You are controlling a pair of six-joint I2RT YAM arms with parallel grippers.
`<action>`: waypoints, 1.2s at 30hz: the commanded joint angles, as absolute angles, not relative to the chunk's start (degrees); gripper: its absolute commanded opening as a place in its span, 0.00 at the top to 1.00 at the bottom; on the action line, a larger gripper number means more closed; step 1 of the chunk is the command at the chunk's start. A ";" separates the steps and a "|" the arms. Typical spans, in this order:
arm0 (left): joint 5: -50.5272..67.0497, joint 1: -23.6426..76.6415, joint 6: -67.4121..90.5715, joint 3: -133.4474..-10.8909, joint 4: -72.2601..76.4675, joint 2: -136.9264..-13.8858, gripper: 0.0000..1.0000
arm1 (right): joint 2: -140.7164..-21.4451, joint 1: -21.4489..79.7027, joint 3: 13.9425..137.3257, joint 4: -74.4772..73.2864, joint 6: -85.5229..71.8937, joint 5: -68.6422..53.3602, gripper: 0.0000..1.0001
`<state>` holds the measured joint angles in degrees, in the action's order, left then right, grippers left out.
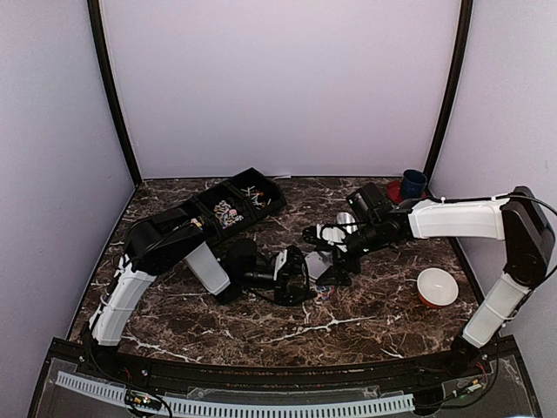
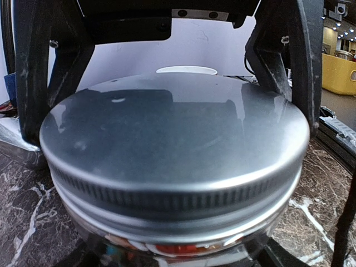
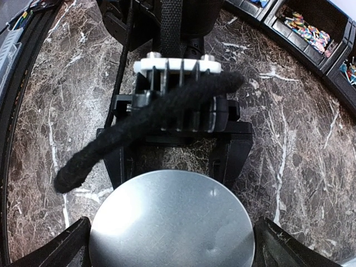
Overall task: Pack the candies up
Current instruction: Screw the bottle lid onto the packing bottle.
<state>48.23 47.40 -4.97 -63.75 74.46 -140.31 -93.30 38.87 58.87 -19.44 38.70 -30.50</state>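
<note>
dark marble table (image 1: 348, 322), black tray (image 1: 274, 196), white bowl (image 1: 437, 286), blue cup (image 1: 413, 183)

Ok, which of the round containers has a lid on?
The jar with the silver lid, held mid-table by the left gripper. The white bowl and blue cup on the right are open-topped.

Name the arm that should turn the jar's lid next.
Right: the right gripper sits over the metal lid, jaws flanking both sides, while the left gripper appears to hold the jar from the side.
</note>
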 commanded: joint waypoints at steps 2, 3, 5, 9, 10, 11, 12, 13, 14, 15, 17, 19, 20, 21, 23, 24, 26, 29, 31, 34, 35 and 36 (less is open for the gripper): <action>50.88 48.08 -2.02 -62.20 62.31 -145.02 0.24 | -94.47 38.41 60.61 -18.94 36.99 -32.06 0.03; 50.77 48.10 -2.02 -62.22 62.24 -145.12 0.24 | -94.48 38.41 60.72 -18.90 36.74 -32.26 0.04; 50.68 48.12 -1.99 -62.23 62.15 -145.11 0.24 | -94.40 38.28 60.83 -18.69 36.15 -32.72 0.06; 50.48 48.08 -2.02 -62.40 61.89 -145.23 0.24 | -94.09 38.17 60.53 -18.09 34.83 -33.00 0.08; 50.41 48.08 -2.02 -62.48 61.83 -145.24 0.24 | -93.96 38.16 60.29 -17.69 34.44 -32.73 0.07; 50.32 48.08 -2.02 -62.49 61.79 -145.21 0.24 | -93.83 38.15 60.03 -17.43 34.19 -32.49 0.07; 50.37 48.08 -2.02 -62.49 61.77 -145.20 0.24 | -93.63 38.14 59.69 -17.17 33.95 -32.29 0.07; 50.33 48.08 -2.00 -62.49 61.74 -145.22 0.24 | -93.39 38.14 59.42 -16.69 33.73 -32.14 0.06; 50.26 48.08 -2.00 -62.53 61.70 -145.20 0.24 | -93.13 38.19 59.15 -16.17 33.37 -31.85 0.06; 50.14 48.08 -2.02 -62.58 61.66 -145.20 0.24 | -92.96 38.15 58.96 -15.64 33.02 -31.55 0.05; 49.88 48.08 -2.02 -62.66 61.49 -145.28 0.24 | -92.69 38.14 58.98 -14.84 31.68 -30.53 0.06; 49.20 48.08 -1.89 -62.83 61.29 -145.33 0.24 | -92.62 38.19 59.14 -14.27 30.12 -29.22 0.07; 48.83 48.08 -1.85 -62.91 61.15 -145.41 0.24 | -92.56 38.19 59.10 -14.01 29.26 -29.00 0.08; 48.46 48.08 -1.86 -62.93 61.03 -145.38 0.24 | -92.43 38.19 58.94 -13.65 28.41 -28.86 0.10; 47.59 48.08 -1.77 -63.00 60.80 -145.42 0.24 | -92.08 38.28 57.93 -12.27 26.76 -28.63 0.12; 47.08 48.08 -1.68 -63.08 60.54 -145.39 0.24 | -91.91 38.35 57.39 -11.59 25.91 -28.46 0.13; 46.43 48.08 -1.54 -63.11 60.48 -145.39 0.24 | -91.79 38.56 55.84 -9.65 23.97 -27.51 0.14; 44.71 48.08 -1.24 -63.11 60.25 -145.30 0.24 | -89.93 39.21 53.74 -7.15 21.70 -25.26 0.15; 43.32 48.10 -1.00 -63.18 60.12 -145.23 0.24 | -89.53 39.85 52.63 -5.68 19.81 -23.34 0.16; 39.83 48.08 -0.59 -62.94 60.20 -145.07 0.24 | -89.18 41.02 51.39 -3.84 16.49 -19.76 0.16; 38.68 48.08 -0.45 -62.84 60.10 -144.93 0.24 | -89.06 41.36 50.93 -3.16 15.15 -18.51 0.17; 37.86 48.08 -0.53 -62.80 59.96 -144.77 0.24 | -88.89 41.63 50.45 -2.43 13.89 -17.53 0.17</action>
<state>45.39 47.68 -4.01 -64.82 73.63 -140.57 -90.04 40.47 52.14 -9.26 23.27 -23.99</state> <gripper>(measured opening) 0.761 0.881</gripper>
